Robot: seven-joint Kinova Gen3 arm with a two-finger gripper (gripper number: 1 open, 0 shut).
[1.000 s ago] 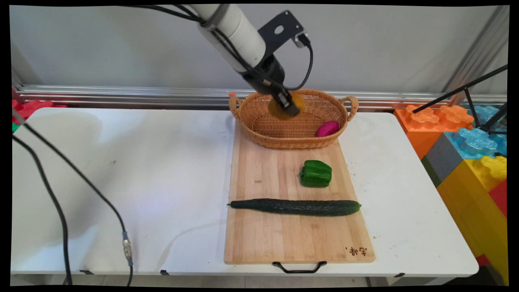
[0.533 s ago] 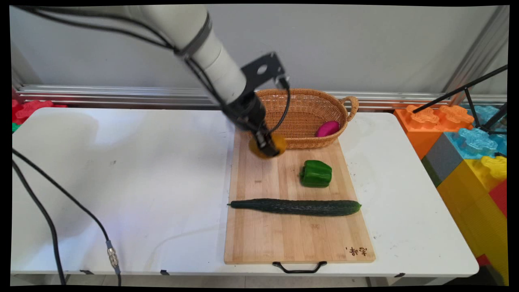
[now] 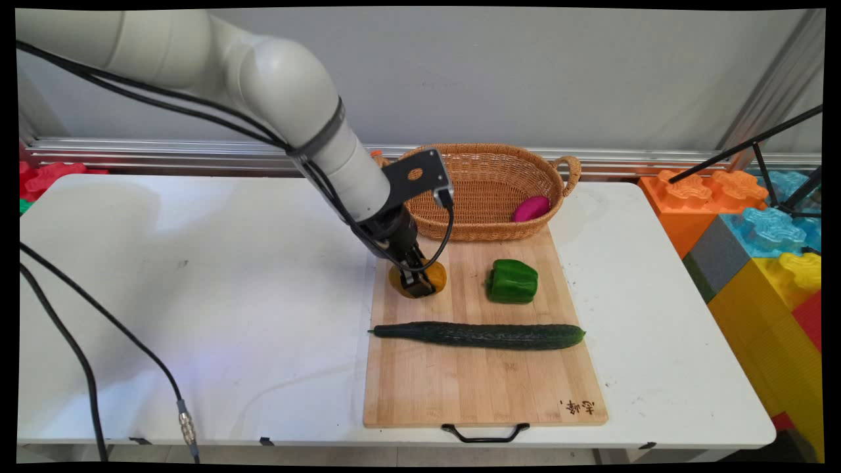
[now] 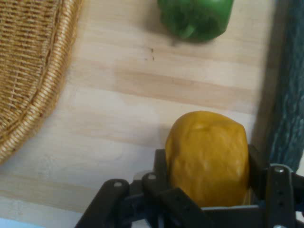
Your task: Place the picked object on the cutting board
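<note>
White tabletop point(image 3: 197, 276) under a plain grey wall; a pale wooden cutting board point(image 3: 460, 387) lies centre frame, running from the middle down to the near edge.

Yellow-orange fruit point(image 4: 208, 156), rounded and slightly dimpled like a lemon or small mango, sits clamped between the two black fingers of the end effector point(image 3: 419, 284). In the main view it is low over the board's upper left part, touching or just above the wood; contact cannot be told. Skin looks waxy and firm, so it likely takes a moderate squeeze; being rounded, it may roll once let go.

Handling judgement: keep the grip centred on the fruit's widest part, and keep it level and slow close to the board.

Green bell pepper point(image 3: 512, 281), glossy and lobed, lies to the right of the fruit, well apart. Long dark cucumber point(image 3: 478, 335), bumpy-skinned, lies across the board below both. Woven wicker basket point(image 3: 486, 226), oval with two handles, stands at the board's far end, upper centre, holding a smooth magenta oval object point(image 3: 531, 208). Bright plastic building blocks point(image 3: 755, 223) are stacked at right frame edge.
</note>
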